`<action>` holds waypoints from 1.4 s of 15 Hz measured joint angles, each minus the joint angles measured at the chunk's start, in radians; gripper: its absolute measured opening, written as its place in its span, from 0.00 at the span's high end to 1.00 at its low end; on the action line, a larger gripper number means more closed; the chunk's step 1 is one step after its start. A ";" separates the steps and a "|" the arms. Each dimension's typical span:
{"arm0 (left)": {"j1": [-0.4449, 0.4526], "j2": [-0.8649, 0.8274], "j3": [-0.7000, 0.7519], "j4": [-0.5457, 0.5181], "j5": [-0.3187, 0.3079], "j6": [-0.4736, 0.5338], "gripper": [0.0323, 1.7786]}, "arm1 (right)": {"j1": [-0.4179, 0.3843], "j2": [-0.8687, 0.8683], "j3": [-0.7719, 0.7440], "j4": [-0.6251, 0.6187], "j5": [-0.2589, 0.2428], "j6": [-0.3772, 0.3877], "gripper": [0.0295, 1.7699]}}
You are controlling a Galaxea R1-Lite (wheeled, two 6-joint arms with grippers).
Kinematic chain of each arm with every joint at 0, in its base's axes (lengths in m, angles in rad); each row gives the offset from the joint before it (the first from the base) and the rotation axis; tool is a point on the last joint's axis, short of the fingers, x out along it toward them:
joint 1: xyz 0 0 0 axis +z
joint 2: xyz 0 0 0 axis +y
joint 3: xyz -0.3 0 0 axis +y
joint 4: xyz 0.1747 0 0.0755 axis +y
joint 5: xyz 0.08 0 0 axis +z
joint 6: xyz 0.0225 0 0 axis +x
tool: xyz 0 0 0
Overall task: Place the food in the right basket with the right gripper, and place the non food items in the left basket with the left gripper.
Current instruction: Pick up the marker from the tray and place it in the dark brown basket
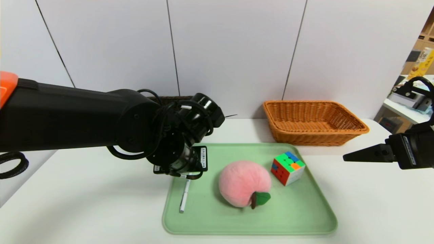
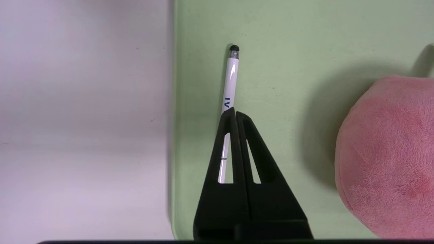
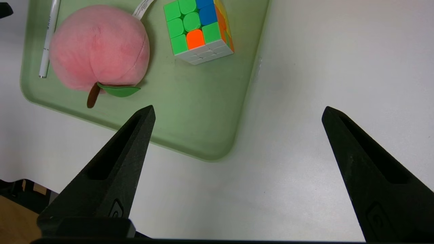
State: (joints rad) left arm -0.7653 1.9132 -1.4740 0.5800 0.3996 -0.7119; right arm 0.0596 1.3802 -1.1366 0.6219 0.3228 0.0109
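Note:
The slim white pen (image 1: 184, 196) (image 2: 232, 78) (image 3: 47, 37) lies flat near the left edge of the green tray (image 1: 298, 217) (image 2: 288, 51) (image 3: 203, 118). My left gripper (image 1: 187, 176) (image 2: 234, 113) hangs just over the pen's far end, fingers shut together with nothing between them; the pen runs underneath one finger. The pink plush peach (image 1: 244, 183) (image 2: 390, 159) (image 3: 98, 47) sits mid-tray, the multicoloured cube (image 1: 287, 167) (image 3: 198, 28) beside it. Off the tray's right side, my right gripper (image 1: 349, 157) (image 3: 238, 110) hovers wide open and empty. The orange-tan right basket (image 1: 315, 122) stands behind the tray. The dark left basket (image 1: 169, 99) is mostly hidden behind my left arm.
A white wall closes off the back of the white table. The left arm spans the left half of the scene, low over the table. A side table with equipment stands beyond the right edge (image 1: 407, 101).

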 joint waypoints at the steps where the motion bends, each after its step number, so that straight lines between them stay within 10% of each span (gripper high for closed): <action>1: 0.000 0.001 0.000 0.001 -0.002 0.000 0.99 | 0.000 -0.001 0.000 0.000 0.000 0.000 0.04; 9: 0.001 0.006 0.000 0.003 -0.015 -0.001 0.99 | 0.000 -0.004 0.000 0.002 0.000 0.000 0.04; 14: 0.001 0.006 0.003 0.007 -0.022 -0.002 0.56 | 0.000 -0.007 0.004 0.002 0.000 0.000 0.04; 21: 0.001 0.029 0.001 0.004 -0.031 -0.009 0.25 | 0.000 -0.009 0.007 0.002 0.000 0.000 0.04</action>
State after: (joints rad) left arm -0.7638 1.9421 -1.4726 0.5840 0.3685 -0.7211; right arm 0.0596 1.3715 -1.1291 0.6238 0.3228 0.0109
